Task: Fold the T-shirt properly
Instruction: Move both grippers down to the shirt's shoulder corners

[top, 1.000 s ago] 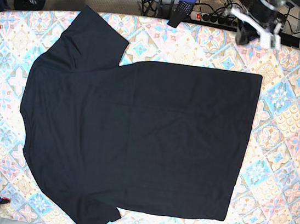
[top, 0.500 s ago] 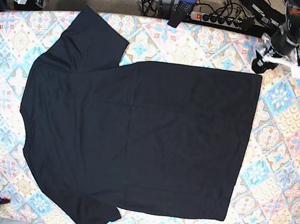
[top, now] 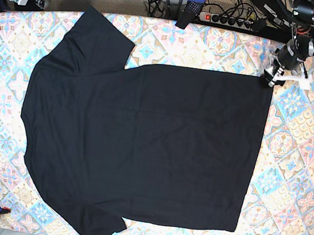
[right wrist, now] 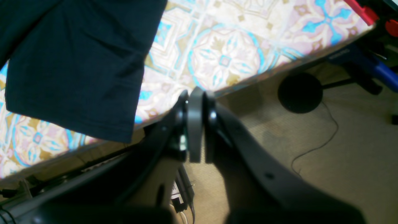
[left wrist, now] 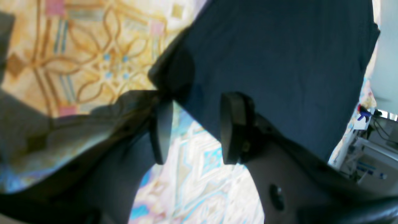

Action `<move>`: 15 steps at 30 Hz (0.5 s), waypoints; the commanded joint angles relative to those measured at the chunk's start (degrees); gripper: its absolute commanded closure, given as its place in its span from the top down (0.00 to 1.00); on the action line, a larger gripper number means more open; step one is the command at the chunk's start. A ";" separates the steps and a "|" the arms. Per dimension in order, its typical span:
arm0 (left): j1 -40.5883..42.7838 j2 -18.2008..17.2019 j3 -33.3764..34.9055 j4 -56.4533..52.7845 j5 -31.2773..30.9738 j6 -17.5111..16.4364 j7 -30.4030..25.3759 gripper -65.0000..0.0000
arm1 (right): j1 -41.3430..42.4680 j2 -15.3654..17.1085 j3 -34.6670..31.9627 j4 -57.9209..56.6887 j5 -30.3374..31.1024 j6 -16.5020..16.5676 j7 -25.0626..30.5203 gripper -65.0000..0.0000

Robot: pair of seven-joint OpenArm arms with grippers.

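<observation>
Black cotton, the T-shirt [top: 142, 144] lies flat mid-frame, long axis left to right. Nearer, at its upper-right hem corner, the left gripper [top: 269, 79] has jaws spread (nothing pinched); the right gripper [right wrist: 195, 130], upper left, is pressed together, empty.

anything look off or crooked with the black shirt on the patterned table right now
Just one small thing. The plain black short-sleeved T-shirt lies spread flat on the tile-patterned tablecloth, sleeves out, with no bunching visible, but the upper-left sleeve's end hangs a little over the table edge. The open left gripper sits at one hem corner, holding nothing.
</observation>
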 commanded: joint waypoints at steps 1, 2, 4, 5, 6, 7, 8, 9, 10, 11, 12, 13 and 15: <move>-0.62 -0.24 0.71 0.53 -0.29 -0.10 0.40 0.38 | -0.89 0.32 0.24 1.29 0.21 0.16 1.18 0.00; -1.15 -0.15 1.15 0.53 -0.29 -0.10 0.40 0.38 | -0.89 0.32 0.24 1.37 0.21 0.16 1.18 0.00; -2.38 0.02 1.32 0.53 -0.21 -0.10 0.40 0.38 | -0.89 0.32 0.24 1.37 0.21 0.16 1.18 0.00; -2.73 0.64 1.32 0.53 -0.21 -0.10 0.40 0.38 | -0.80 0.32 0.24 1.46 0.21 0.16 1.18 0.00; -3.08 1.16 1.32 0.53 -0.21 -0.10 0.40 0.38 | -0.45 0.32 0.24 1.46 0.21 0.16 1.18 0.01; -3.43 1.52 1.32 0.53 -0.21 -0.10 0.40 0.38 | -0.18 0.32 0.24 1.46 0.21 0.16 1.18 0.01; -3.70 1.60 1.32 0.53 -0.21 -0.10 0.40 0.37 | -0.01 0.32 0.24 1.37 0.21 0.16 1.18 0.01; -3.70 1.69 1.32 0.53 -0.21 -0.10 0.48 0.36 | -0.01 0.32 0.24 1.37 0.21 0.16 1.09 0.01; -3.70 1.69 1.32 0.62 -0.38 -0.10 0.48 0.32 | 0.17 0.32 0.15 1.37 0.21 0.16 0.92 0.02; -3.70 1.69 1.32 0.71 -0.47 -0.10 1.10 0.25 | 0.34 0.32 -0.20 1.37 0.21 0.16 -0.23 0.04; -3.70 1.69 1.32 0.71 -0.47 -0.10 2.15 0.17 | 0.34 0.32 -0.29 1.37 0.21 0.16 -1.55 0.06; -3.70 1.69 1.15 0.71 -0.47 -0.19 3.39 0.07 | 0.96 0.32 -0.38 1.37 0.21 0.16 -2.95 0.09; -3.52 1.69 1.06 0.71 -0.56 -0.19 4.97 0.00 | 2.54 0.32 -0.47 1.37 0.29 0.16 -5.50 0.13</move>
